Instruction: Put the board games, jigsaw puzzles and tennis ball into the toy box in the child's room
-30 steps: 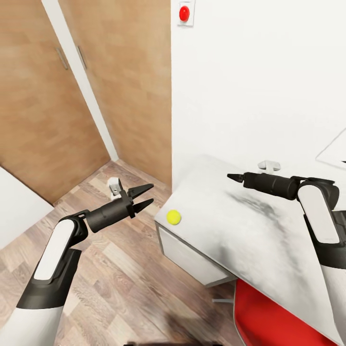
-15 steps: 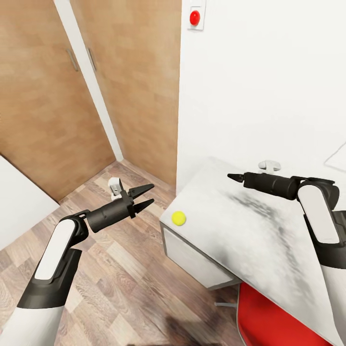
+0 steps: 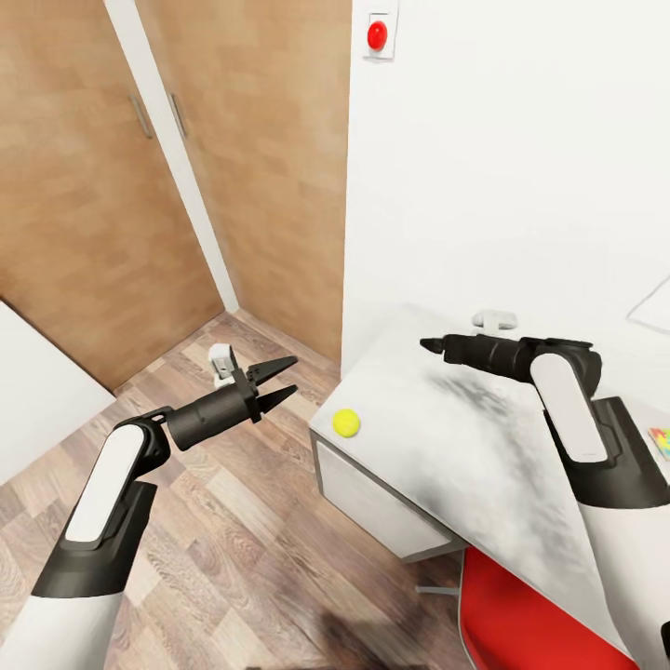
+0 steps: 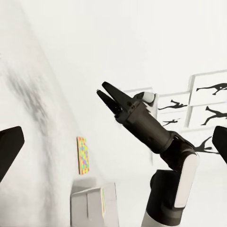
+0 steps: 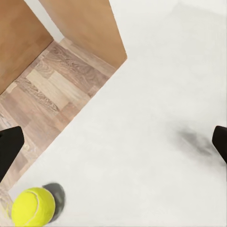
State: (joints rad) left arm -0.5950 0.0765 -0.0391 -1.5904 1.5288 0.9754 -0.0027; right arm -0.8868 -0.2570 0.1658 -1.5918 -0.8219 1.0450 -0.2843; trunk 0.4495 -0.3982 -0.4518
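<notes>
The tennis ball point(image 3: 346, 423) point(image 5: 33, 206) lies near the corner of the table point(image 3: 484, 465) with its pale mottled top. My right gripper point(image 3: 430, 345) point(image 4: 104, 92) hovers over the table beyond the ball, open, its fingertips point(image 5: 9, 146) wide apart and holding nothing. Over the wood floor left of the table's corner, my left gripper point(image 3: 276, 379) is open and empty. A jigsaw puzzle point(image 4: 82, 155) point(image 3: 660, 437) lies flat further along the table. Past it stands a pale grey bin point(image 4: 92, 205) that looks like the toy box. The board games and the bed are out of view.
A red chair seat point(image 3: 540, 614) sits tucked under the table's near edge. Wooden closet doors point(image 3: 102, 186) stand left, and a white wall with a red button point(image 3: 377, 35) rises behind the table. Black baseball silhouette pictures point(image 4: 213, 94) hang on the far wall.
The view first swung a little to the left. Since then my right arm has reached leftward over the table, uncovering a jigsaw corner at the right edge. The left arm and ball are still.
</notes>
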